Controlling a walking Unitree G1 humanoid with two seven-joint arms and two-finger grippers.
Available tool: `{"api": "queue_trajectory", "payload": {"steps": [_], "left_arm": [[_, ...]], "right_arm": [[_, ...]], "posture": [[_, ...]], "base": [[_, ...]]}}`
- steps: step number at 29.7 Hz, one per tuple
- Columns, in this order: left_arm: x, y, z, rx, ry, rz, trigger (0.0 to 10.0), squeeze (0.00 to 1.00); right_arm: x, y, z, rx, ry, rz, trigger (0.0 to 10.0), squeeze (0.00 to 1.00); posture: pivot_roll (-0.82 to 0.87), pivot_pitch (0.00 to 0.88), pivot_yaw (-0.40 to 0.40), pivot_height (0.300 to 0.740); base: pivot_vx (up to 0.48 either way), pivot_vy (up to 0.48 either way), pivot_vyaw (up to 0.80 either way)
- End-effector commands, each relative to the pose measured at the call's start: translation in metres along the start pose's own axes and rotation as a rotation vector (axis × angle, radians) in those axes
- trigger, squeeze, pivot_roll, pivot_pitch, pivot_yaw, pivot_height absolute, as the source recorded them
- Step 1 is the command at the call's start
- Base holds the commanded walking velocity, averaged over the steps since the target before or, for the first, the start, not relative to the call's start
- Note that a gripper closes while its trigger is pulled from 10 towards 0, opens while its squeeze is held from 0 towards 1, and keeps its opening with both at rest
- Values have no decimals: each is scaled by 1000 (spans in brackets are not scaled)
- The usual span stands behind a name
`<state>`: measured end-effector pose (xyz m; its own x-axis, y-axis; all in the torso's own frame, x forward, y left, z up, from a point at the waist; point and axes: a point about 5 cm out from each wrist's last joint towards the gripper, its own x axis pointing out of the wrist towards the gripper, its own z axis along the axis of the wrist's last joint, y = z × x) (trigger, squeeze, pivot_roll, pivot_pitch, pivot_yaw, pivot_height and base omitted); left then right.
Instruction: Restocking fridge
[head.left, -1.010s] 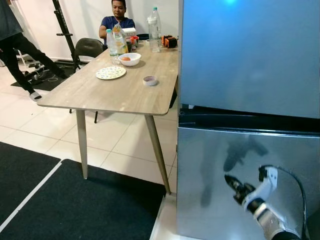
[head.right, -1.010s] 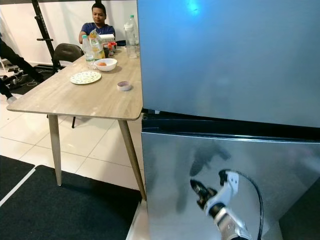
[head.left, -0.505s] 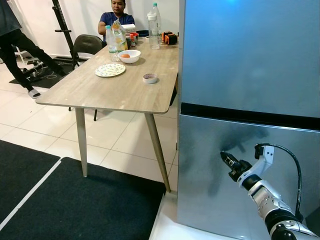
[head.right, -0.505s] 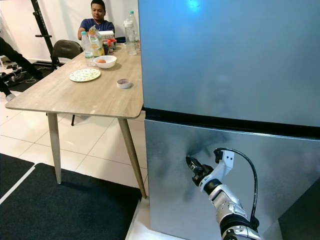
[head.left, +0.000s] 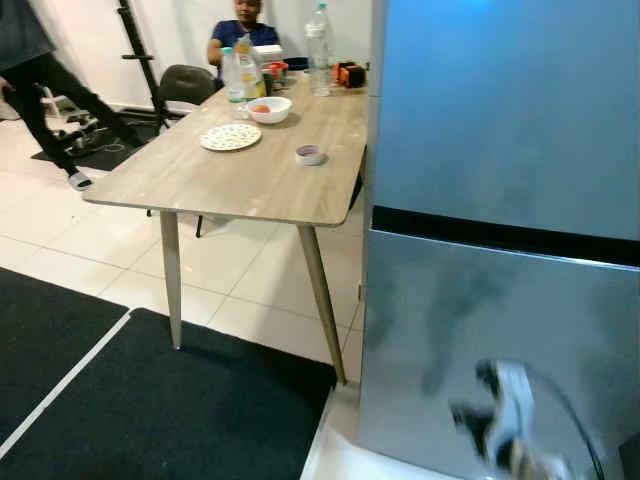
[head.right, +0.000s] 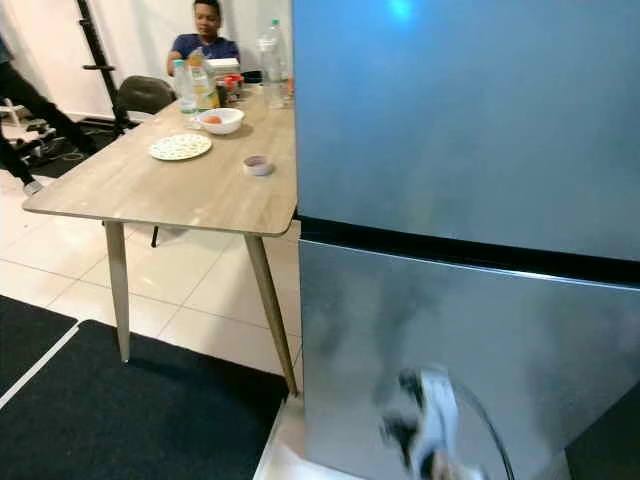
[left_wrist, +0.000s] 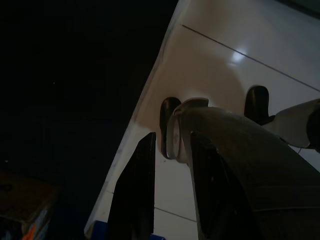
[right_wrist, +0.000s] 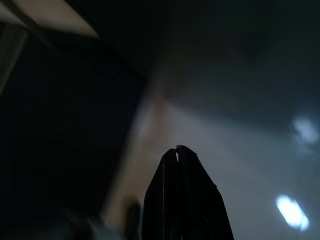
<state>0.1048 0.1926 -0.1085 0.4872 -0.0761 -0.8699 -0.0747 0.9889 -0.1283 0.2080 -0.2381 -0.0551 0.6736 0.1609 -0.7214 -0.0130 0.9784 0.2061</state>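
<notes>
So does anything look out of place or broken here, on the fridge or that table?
Nothing stands out. The fridge is shut and unmarked, and the plate, bowl and bottles stand upright on the table. The right gripper is just blurred low before the fridge door.

fridge (head.left: 500, 150): one, two doors
table (head.left: 200, 185): one
plate (head.left: 230, 137): one, near the table's far left edge
bowl: one, white
roll of tape: one
bottles: three, two (head.left: 318, 34) at the table's far edge, another (head.left: 232, 76) beside the white bowl
chair (head.left: 187, 87): one
people: two
grippers: two
</notes>
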Motion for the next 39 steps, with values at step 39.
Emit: {"api": "queue_trajectory", "payload": {"steps": [39], "left_arm": [[-2,-1,-9,-8,44,-6,10000,0]], "right_arm": [[-28,-8,-89,-181,359,-62,10000,0]], "posture": [[-77,24,20,740]], "base": [[0,0,773]]}}
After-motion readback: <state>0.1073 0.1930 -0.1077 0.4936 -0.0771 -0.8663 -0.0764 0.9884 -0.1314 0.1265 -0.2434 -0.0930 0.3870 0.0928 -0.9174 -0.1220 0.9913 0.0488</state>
